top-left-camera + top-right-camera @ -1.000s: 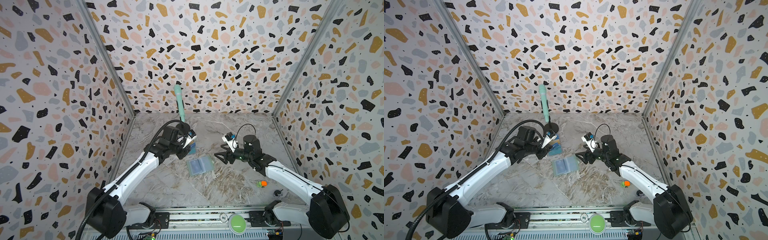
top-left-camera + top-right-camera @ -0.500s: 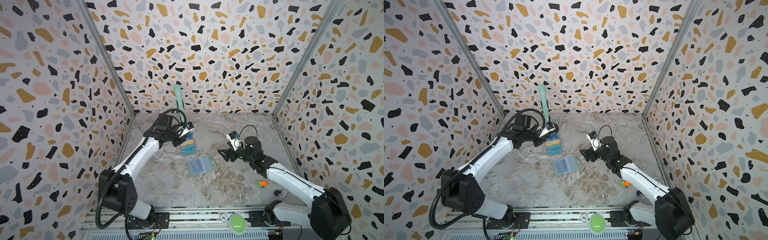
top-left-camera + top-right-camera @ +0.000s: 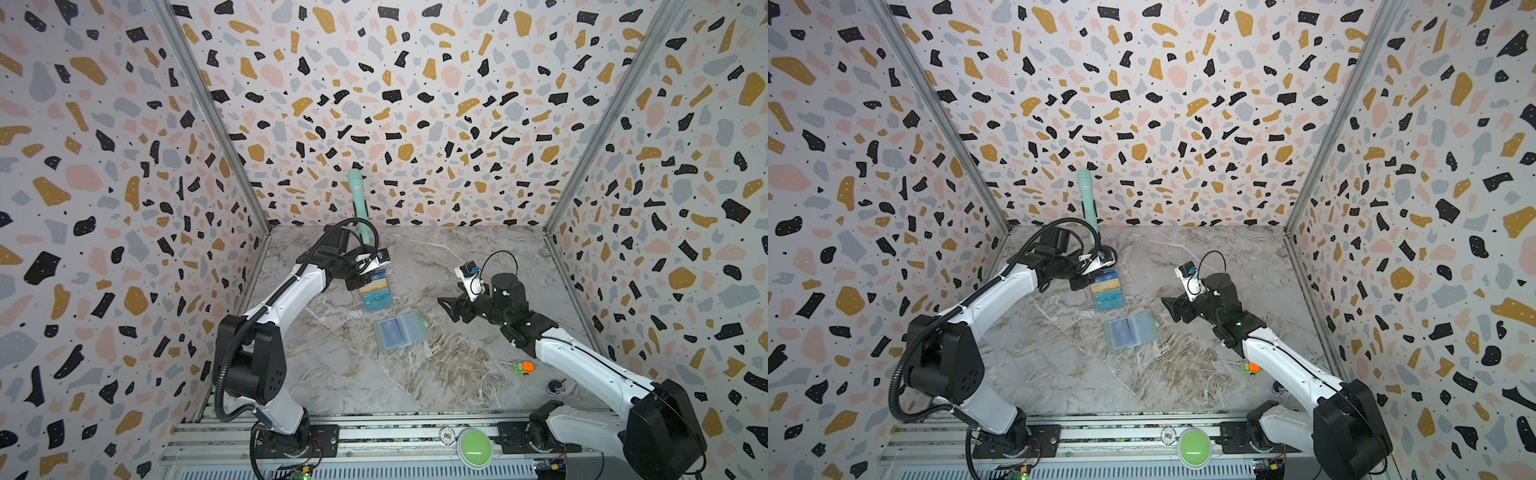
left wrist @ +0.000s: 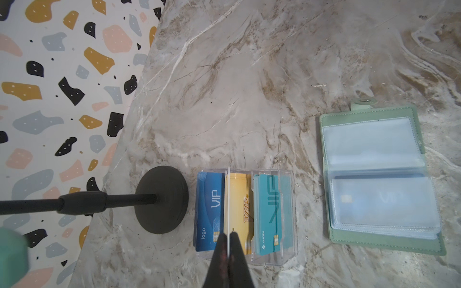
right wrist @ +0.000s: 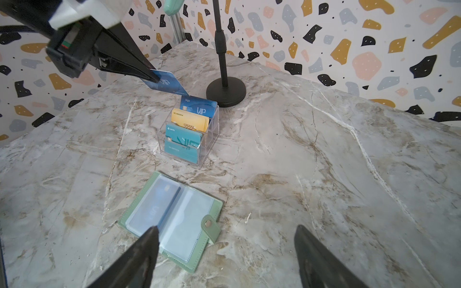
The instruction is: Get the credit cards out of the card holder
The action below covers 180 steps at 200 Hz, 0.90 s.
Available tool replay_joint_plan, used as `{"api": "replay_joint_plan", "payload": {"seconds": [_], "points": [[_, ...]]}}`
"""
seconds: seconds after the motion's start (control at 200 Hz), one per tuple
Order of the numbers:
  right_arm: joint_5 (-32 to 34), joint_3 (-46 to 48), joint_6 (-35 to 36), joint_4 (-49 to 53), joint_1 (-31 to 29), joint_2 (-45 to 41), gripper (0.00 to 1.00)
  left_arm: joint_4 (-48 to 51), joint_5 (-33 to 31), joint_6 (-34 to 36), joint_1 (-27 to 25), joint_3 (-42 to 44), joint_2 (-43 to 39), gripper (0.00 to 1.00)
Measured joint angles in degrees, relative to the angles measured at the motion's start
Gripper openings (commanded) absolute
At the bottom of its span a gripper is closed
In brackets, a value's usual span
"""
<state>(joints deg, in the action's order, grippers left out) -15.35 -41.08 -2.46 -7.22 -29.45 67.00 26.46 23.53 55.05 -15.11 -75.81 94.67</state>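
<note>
Dark blue card point(image 5: 164, 83) pinched in left hand point(image 5: 152, 77), poised over clear tiered stand point(image 5: 209, 139): one removal judged done. Right hand point(image 5: 225, 230) spread wide, empty, near card holder point(image 4: 386, 241), which lies open on bench point(image 5: 324, 174). Another dark card point(image 4: 381, 199) visible inside sleeve. Extraction incomplete.

We see a matt card holder point(image 4: 381, 179) with glossy transparent sleeves point(image 4: 369, 139), a clear plastic stand point(image 4: 269, 259), and a smooth marble-patterned tabletop point(image 4: 249, 87).
</note>
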Motion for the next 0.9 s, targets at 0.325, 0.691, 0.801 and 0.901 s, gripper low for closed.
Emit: {"api": "replay_joint_plan", "payload": {"seconds": [0.325, 0.691, 0.801, 0.901], "points": [[-0.02, 0.17, 0.0, 0.74, -0.02, -0.52, 0.85, -4.26, -0.24, -0.68, 0.68, 0.02, 3.23, 0.0], [-0.46, 1.07, -0.02, 0.76, -0.02, -1.88, 0.85, -4.35, -0.13, -1.11, 1.57, -0.02, 6.69, 0.0], [-0.57, 1.22, -0.02, 0.79, -0.02, -2.34, 0.85, -4.28, 0.0, -1.36, 1.6, -0.5, 7.85, 0.0], [-0.7, 1.29, -0.02, 0.79, -0.02, -2.6, 0.85, -4.68, 0.02, -1.66, 1.62, -1.11, 8.85, 0.0]]}}
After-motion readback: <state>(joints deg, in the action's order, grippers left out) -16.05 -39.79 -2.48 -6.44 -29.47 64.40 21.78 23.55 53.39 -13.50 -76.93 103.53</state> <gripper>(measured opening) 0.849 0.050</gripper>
